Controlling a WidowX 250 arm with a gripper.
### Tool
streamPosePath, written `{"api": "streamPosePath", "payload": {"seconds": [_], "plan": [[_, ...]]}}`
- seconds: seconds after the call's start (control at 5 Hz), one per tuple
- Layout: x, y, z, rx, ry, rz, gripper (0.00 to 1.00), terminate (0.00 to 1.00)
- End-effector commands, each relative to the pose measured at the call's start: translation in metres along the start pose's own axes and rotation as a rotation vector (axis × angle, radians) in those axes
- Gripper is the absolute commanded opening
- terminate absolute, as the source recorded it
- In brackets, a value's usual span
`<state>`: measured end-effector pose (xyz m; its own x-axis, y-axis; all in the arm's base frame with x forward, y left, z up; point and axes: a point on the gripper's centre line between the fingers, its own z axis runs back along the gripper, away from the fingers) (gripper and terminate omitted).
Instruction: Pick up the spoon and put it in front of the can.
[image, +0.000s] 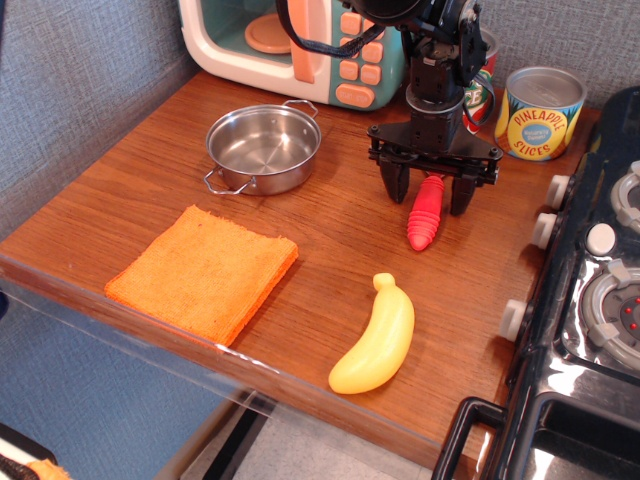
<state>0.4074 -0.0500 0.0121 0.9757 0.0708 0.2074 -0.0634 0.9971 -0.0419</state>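
Gripper (432, 196) hung over worktop (130, 190), jaws spread wide, straddling spoon (425, 216) without gripping. Spoon lay flat in front of can (478, 88), red handle toward banana (378, 338). Risk: lifting jaws could snag handle, dragging spoon askew.
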Motion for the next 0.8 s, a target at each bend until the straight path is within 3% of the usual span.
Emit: {"api": "streamPosePath", "payload": {"seconds": [0.0,0.2,0.6], "plan": [[0.004,0.008,0.088,-0.084,-0.139,-0.033,1.00,0.00],[-0.021,0.025,0.126,-0.109,-0.137,0.046,1.00,0.00],[-0.087,0.064,0.123,-0.015,-0.084,0.020,1.00,0.00]]}}
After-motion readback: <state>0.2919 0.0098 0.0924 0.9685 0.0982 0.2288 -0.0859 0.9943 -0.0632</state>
